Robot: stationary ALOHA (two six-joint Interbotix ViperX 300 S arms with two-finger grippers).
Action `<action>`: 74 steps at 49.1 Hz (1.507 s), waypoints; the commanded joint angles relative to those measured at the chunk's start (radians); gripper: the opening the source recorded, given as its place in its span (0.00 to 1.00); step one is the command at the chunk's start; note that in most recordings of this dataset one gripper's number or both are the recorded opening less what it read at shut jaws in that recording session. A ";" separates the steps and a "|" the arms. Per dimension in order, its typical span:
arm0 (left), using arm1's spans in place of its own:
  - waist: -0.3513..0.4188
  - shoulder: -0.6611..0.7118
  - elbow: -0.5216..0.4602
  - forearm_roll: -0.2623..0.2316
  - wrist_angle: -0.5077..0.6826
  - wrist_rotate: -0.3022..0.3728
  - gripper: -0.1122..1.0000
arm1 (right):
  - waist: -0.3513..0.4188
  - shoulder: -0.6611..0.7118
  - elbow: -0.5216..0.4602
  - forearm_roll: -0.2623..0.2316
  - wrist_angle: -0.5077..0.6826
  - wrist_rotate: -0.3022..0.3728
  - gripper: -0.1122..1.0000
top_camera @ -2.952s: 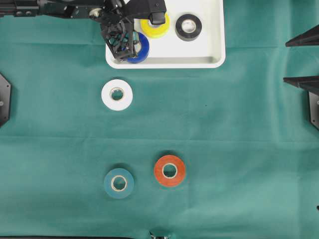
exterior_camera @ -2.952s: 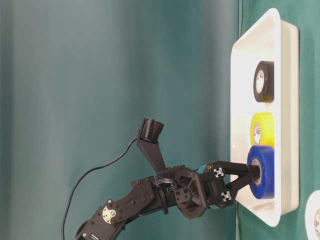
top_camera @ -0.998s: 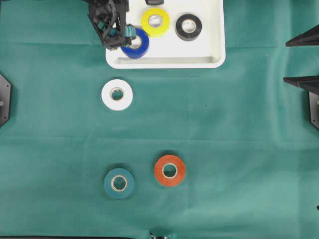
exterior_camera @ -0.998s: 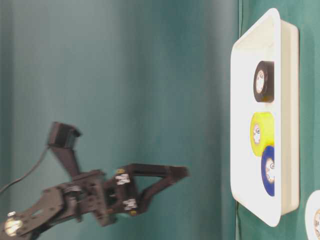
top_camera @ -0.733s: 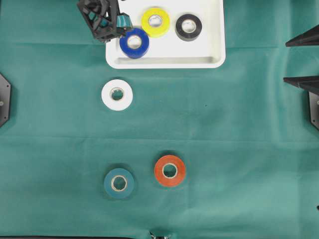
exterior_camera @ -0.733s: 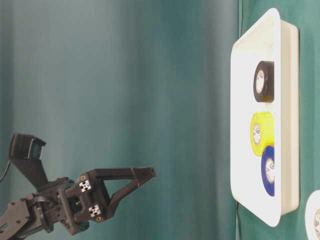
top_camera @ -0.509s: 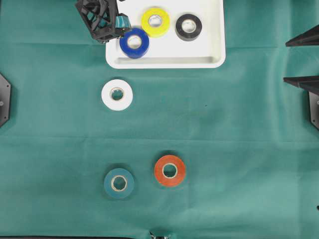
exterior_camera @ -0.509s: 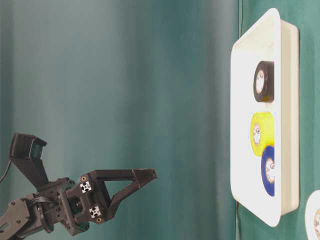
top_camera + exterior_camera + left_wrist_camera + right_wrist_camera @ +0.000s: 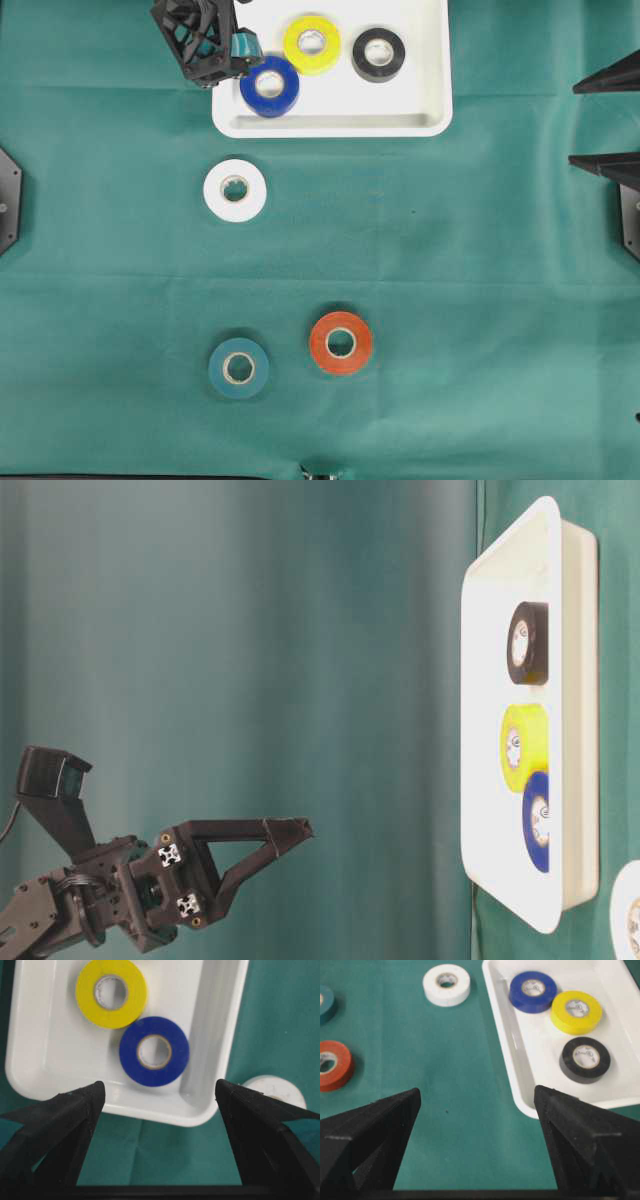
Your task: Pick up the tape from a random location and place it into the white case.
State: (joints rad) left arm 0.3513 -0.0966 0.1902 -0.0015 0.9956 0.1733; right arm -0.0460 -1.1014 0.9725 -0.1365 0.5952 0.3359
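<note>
On the green cloth (image 9: 450,250), the left gripper (image 9: 290,830), spread wide and holding nothing, should next drop straight over the white roll (image 9: 235,190) at six o'clock from the white case (image 9: 432,75).

Three tape rolls (image 9: 315,58) lie in the white case (image 9: 400,105), three outside.

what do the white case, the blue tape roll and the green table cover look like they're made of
White case: likely moulded plastic, smooth and slightly glossy, with rounded corners and soft highlights on its rim.
Blue tape roll: looks like vinyl tape, smooth with a slight sheen, wound on a tan, cardboard-like core.
Green table cover: seems a thin matte fabric or paper-like sheet; faint fold creases run across it.
</note>
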 commanded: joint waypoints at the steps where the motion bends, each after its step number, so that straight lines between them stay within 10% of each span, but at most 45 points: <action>1: -0.028 -0.025 -0.015 0.000 0.002 -0.003 0.98 | -0.002 0.011 -0.028 -0.003 -0.005 0.002 0.91; 26: -0.224 -0.075 0.015 -0.002 0.002 -0.089 0.98 | -0.002 0.011 -0.029 -0.003 -0.005 0.000 0.91; 48: -0.229 -0.133 0.038 -0.002 -0.046 -0.087 0.98 | -0.002 0.011 -0.029 -0.003 -0.005 0.003 0.91; 74: -0.233 -0.439 0.299 -0.005 -0.319 -0.091 0.98 | -0.002 0.011 -0.031 -0.003 -0.005 0.000 0.91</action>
State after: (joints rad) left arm 0.1227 -0.4909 0.4786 -0.0031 0.7118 0.0859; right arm -0.0460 -1.1014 0.9725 -0.1381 0.5952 0.3375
